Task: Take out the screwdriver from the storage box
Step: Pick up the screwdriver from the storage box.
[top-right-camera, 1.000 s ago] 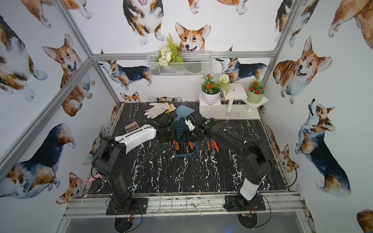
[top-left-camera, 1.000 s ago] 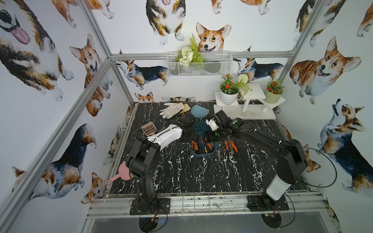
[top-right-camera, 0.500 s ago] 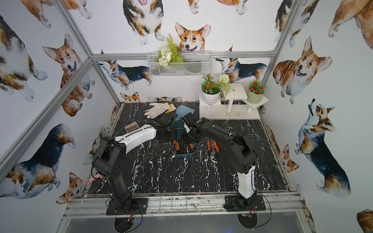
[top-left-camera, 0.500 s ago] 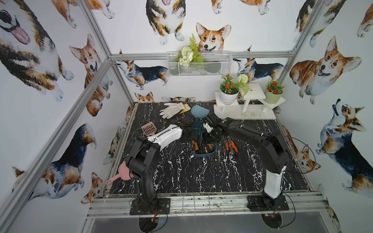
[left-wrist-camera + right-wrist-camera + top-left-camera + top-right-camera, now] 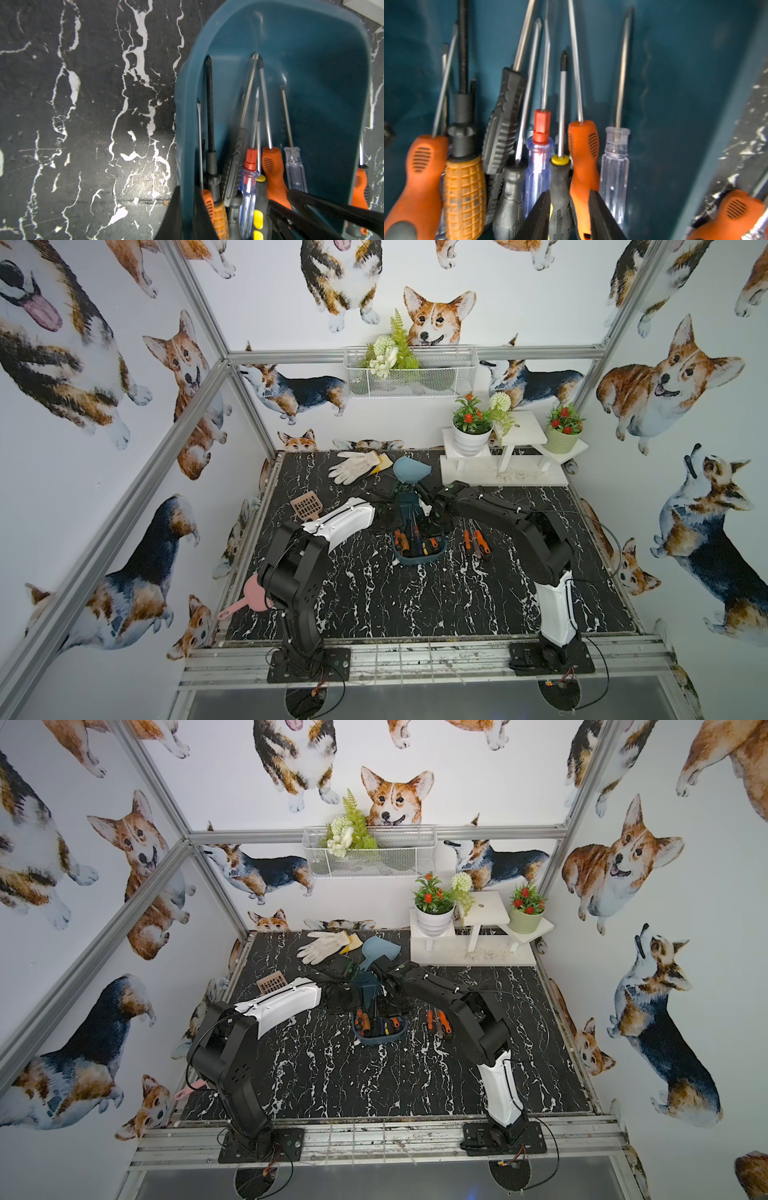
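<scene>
The storage box (image 5: 419, 561) (image 5: 380, 1039) is a dark teal tub, tipped up on the black marble table. Several screwdrivers lie in it with their handles bunched at the low end. My left gripper (image 5: 188, 218) is shut on the box's side wall (image 5: 185, 124), one finger inside and one outside. My right gripper (image 5: 569, 218) reaches into the box (image 5: 675, 83). Its fingers press on a black-and-yellow screwdriver (image 5: 560, 187) and an orange-handled one (image 5: 583, 155) side by side. In both top views the right gripper (image 5: 432, 526) (image 5: 392, 1006) hangs over the handles.
Two orange-handled screwdrivers (image 5: 473, 541) (image 5: 438, 1023) lie on the table right of the box. Behind it are a light blue dustpan (image 5: 409, 470), a white glove (image 5: 355, 464) and a white plant stand (image 5: 503, 477). A brown scoop (image 5: 306, 506) lies at the left.
My right arm has swung in over the box and lowered into it, and its jaws have narrowed onto the two handles. The left arm and the box have stayed put.
</scene>
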`<action>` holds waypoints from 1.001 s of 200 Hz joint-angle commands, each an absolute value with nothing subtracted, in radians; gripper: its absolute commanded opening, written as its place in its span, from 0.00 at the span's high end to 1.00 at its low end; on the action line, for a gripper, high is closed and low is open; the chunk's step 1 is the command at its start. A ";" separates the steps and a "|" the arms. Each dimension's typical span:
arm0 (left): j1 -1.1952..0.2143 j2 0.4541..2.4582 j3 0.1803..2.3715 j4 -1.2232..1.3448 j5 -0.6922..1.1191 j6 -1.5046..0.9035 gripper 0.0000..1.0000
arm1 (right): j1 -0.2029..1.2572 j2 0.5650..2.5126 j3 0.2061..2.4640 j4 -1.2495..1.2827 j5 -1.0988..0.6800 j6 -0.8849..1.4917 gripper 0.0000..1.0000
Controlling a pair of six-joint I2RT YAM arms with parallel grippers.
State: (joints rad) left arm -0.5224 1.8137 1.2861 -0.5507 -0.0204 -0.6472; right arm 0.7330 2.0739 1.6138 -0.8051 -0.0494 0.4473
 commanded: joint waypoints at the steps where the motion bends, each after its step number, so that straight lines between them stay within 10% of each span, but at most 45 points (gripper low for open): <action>1: -0.522 1.801 1.288 -0.513 -0.023 -0.639 1.00 | 0.734 2.100 1.612 -0.861 0.039 0.457 0.63; 133: -0.522 1.792 1.294 -0.526 -0.034 -0.637 1.00 | 0.735 2.216 1.644 -0.926 0.086 0.432 0.69; 177: -0.522 1.798 1.292 -0.524 -0.032 -0.637 1.00 | 0.737 2.230 1.661 -0.963 0.152 0.400 0.55; 200: -0.521 1.799 1.295 -0.525 -0.031 -0.637 1.00 | 0.736 2.242 1.661 -0.972 0.154 0.396 0.69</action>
State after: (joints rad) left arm -0.5228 1.8080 1.2846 -0.5545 -0.0254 -0.6449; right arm 0.7418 2.1921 1.6878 -0.8215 0.0040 0.4164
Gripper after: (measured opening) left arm 0.117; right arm 0.377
